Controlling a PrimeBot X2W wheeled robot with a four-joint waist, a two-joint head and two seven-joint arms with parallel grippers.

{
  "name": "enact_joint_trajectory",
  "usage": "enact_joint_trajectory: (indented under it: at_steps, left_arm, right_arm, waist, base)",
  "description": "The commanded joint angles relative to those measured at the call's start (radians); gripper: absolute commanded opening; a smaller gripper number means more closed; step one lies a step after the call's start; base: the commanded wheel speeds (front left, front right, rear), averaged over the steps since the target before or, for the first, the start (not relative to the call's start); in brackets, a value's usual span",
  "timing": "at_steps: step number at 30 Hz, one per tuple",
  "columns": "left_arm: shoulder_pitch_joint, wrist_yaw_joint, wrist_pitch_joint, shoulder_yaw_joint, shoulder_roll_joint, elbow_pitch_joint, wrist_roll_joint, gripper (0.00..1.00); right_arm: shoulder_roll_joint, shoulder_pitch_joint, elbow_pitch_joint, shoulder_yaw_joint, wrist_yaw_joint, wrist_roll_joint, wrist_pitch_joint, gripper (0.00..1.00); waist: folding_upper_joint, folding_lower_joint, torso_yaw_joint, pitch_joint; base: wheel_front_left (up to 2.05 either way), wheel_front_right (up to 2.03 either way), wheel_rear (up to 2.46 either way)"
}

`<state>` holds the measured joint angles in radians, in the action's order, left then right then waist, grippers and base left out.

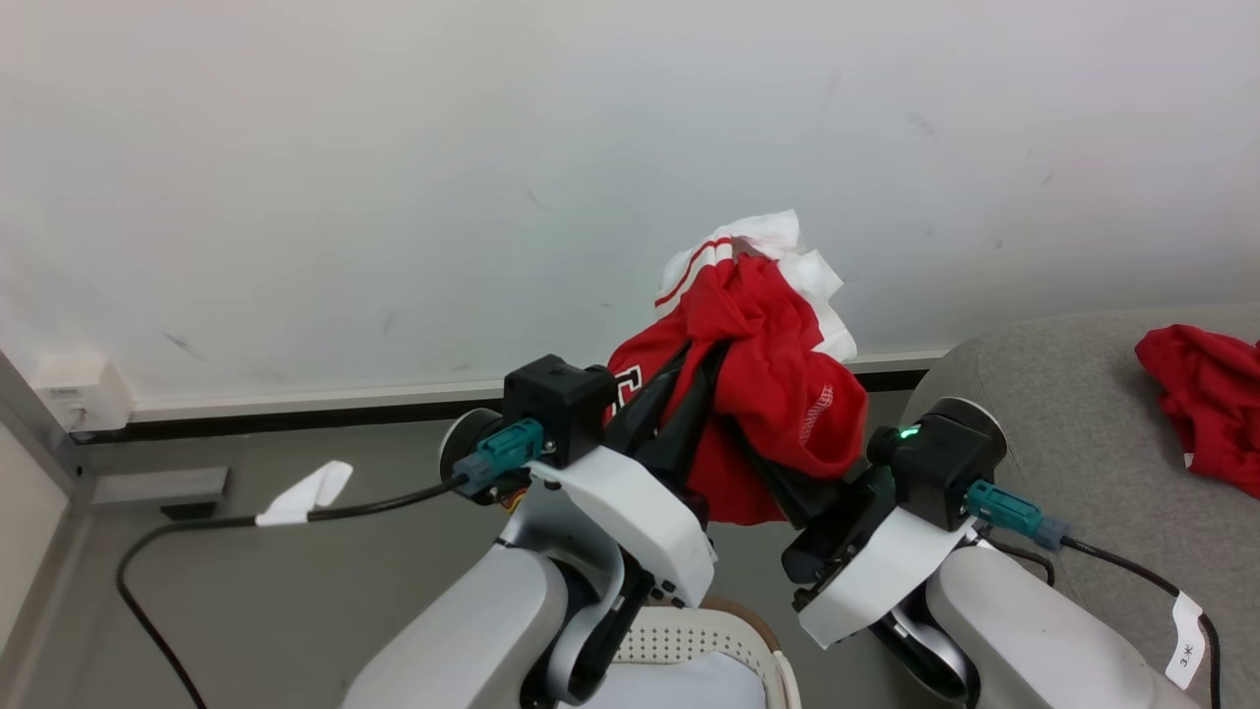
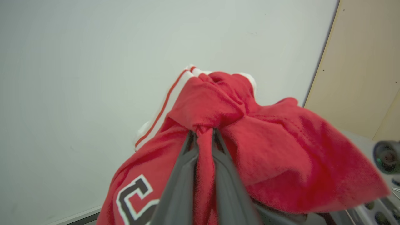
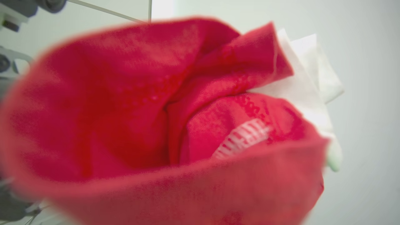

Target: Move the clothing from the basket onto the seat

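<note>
Clothing (image 1: 768,364) hangs bunched above the basket (image 1: 709,630), against the far wall (image 1: 394,148). Left wrist view shows my left gripper (image 2: 204,134) pinching a red fold. Cloth buries my right gripper (image 1: 787,492), so I cannot tell its grip. Head view adds a red garment (image 1: 1201,404) on the seat (image 1: 1073,433), right.

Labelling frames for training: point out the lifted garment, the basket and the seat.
lifted garment (image 1: 778,394): head view, red middle fold.
basket (image 1: 689,638): head view, perforated wall.
seat (image 1: 1063,394): head view, bare grey top.

Red clothing (image 1: 758,394) bunched aloft, another piece (image 1: 1206,404) on grey seat (image 1: 1063,423)
</note>
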<state>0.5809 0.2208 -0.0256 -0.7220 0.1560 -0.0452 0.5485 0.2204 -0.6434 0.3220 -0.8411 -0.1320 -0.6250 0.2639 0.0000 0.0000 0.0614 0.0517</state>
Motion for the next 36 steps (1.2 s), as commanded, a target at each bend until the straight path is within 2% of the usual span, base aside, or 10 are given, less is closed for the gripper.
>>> enact_joint_trajectory:
  at_steps: [1, 4, 6, 7, 8, 27, 36]
  left_arm:
    - [-0.005, 0.005, 0.003, 0.002, 0.009, -0.007, 0.004, 0.0]
    - [-0.005, 0.007, 0.002, -0.001, 0.015, -0.013, -0.002, 0.03]
    - [-0.002, 0.009, 0.005, -0.002, 0.017, -0.018, -0.007, 0.26]
    - [-0.001, 0.01, 0.008, -0.003, 0.018, -0.02, -0.011, 0.49]
    - [0.0, 0.012, 0.01, -0.004, 0.017, -0.022, -0.013, 1.0]
    - [-0.012, 0.008, 0.003, -0.024, 0.049, -0.035, -0.017, 1.0]
    - [-0.015, 0.013, 0.003, -0.026, 0.054, -0.029, -0.008, 1.0]
  right_arm:
    - [0.007, 0.002, -0.012, 0.01, 0.003, -0.005, 0.001, 0.0]
    - [0.016, 0.008, -0.026, 0.028, 0.003, -0.003, 0.001, 0.0]
    - [0.021, 0.012, -0.032, 0.037, 0.003, 0.001, 0.001, 0.0]
    - [0.023, 0.016, -0.033, 0.04, 0.003, 0.002, 0.001, 0.0]
    - [0.024, 0.02, -0.034, 0.044, 0.003, 0.003, 0.001, 0.0]
    - [0.082, 0.057, -0.069, 0.12, 0.003, 0.027, 0.001, 0.0]
    - [0.099, 0.059, -0.078, 0.142, 0.003, 0.037, 0.001, 0.0]
  waist:
    - [0.0, 0.0, 0.003, -0.003]
    - [0.0, 0.0, 0.008, -0.007]
    - [0.0, 0.0, 0.011, -0.01]
    - [0.0, 0.0, 0.013, -0.011]
    - [0.0, 0.0, 0.014, -0.012]
    - [0.0, 0.0, 0.061, -0.028]
    - [0.0, 0.0, 0.127, -0.041]
  base:
    - [0.0, 0.0, 0.0]
    - [0.0, 0.0, 0.0]
    - [0.0, 0.0, 0.0]
    - [0.0, 0.0, 0.0]
    - [0.0, 0.0, 0.0]
    - [0.0, 0.0, 0.0]
    - [0.0, 0.0, 0.0]
